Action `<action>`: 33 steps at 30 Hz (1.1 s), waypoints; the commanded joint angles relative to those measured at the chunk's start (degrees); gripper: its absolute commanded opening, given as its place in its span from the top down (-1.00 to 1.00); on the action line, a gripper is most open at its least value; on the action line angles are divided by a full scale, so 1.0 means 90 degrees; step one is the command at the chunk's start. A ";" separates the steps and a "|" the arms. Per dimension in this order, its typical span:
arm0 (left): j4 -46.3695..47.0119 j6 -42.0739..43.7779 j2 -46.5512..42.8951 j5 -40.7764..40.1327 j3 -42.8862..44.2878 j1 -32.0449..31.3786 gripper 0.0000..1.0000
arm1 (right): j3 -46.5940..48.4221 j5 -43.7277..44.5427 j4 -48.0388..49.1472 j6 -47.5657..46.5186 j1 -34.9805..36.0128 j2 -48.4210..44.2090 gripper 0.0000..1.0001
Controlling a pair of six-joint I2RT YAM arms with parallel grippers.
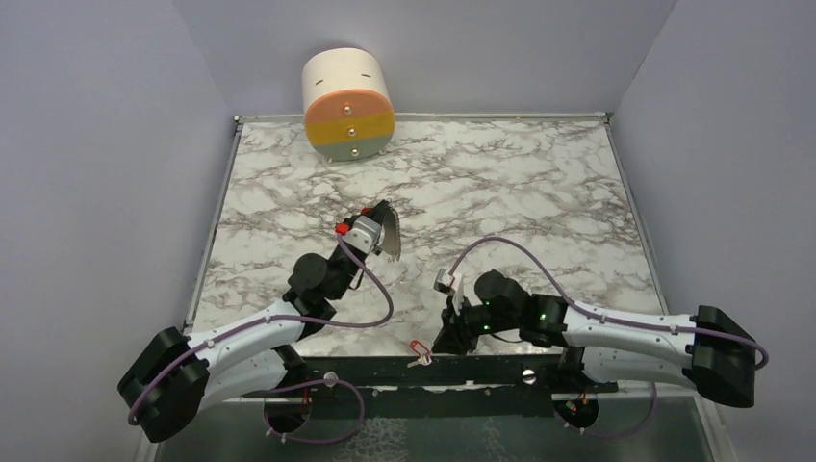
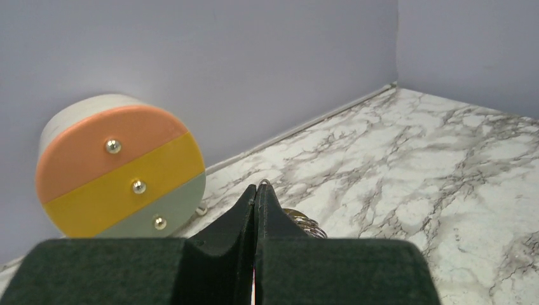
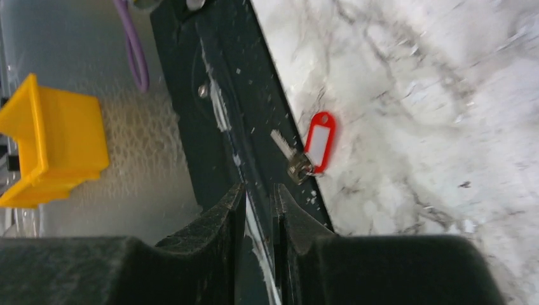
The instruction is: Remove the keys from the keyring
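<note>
My left gripper [image 1: 381, 227] is raised over the middle-left of the marble table [image 1: 539, 192] and is shut on the keyring. In the left wrist view a thin loop of the keyring [image 2: 264, 183] pokes out above the closed fingertips, and a coil of metal [image 2: 305, 223] shows just past the right finger. One key with a red tag [image 1: 417, 350] lies loose at the table's near edge. In the right wrist view the key [image 3: 293, 160] and its tag [image 3: 319, 141] lie just ahead of my right gripper [image 3: 259, 190], which stands narrowly open with nothing between its fingers.
A round box with orange, yellow and grey-green drawers [image 1: 347, 104] stands at the back left against the wall. A black rail [image 1: 500, 371] runs along the table's near edge. Below it sits a yellow bin [image 3: 54, 140]. Grey walls close in three sides.
</note>
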 commanded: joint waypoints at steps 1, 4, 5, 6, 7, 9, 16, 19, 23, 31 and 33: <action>-0.0057 -0.0153 0.0130 -0.0548 -0.0025 -0.0026 1.00 | -0.0181 0.0541 0.0258 0.0392 0.0332 0.0275 0.59; -0.0055 -0.0220 0.0176 -0.0610 -0.0101 -0.0028 1.00 | -0.0366 0.0576 0.0491 0.0475 0.0334 0.0213 0.54; -0.0048 -0.0241 0.0185 -0.0631 -0.0115 -0.0028 1.00 | -0.0387 0.0577 0.0510 0.0483 0.0335 0.0245 0.53; -0.0048 -0.0261 0.0193 -0.0664 -0.0130 -0.0025 1.00 | -0.0391 0.0582 0.0516 0.0489 0.0331 0.0358 0.52; -0.0048 -0.0281 0.0205 -0.0703 -0.0147 -0.0016 1.00 | -0.0384 0.0586 0.0524 0.0481 0.0334 0.0466 0.52; -0.0043 -0.0317 0.0239 -0.0727 -0.0172 -0.0018 1.00 | -0.0357 0.0573 0.0616 0.0466 0.0336 0.0751 0.50; -0.0028 -0.0442 0.0180 -0.0608 -0.0304 -0.0009 1.00 | -0.0199 0.0394 0.0960 0.0358 0.0338 0.1529 0.44; -0.0019 -0.0481 0.0143 -0.0596 -0.0366 -0.0010 1.00 | -0.0035 0.0516 0.0906 0.0265 0.0352 0.1747 0.43; 0.0045 -0.0479 0.0064 -0.0613 -0.0479 -0.0009 1.00 | 0.0171 0.0760 0.0893 0.0230 0.0408 0.1918 0.27; 0.0060 -0.0438 -0.0008 -0.0681 -0.0554 -0.0008 1.00 | 0.0449 0.0766 0.1002 0.0137 0.0568 0.2463 0.11; 0.0074 -0.0418 -0.0056 -0.0714 -0.0586 -0.0007 1.00 | 0.0567 0.0793 0.0895 0.0101 0.0640 0.2645 0.00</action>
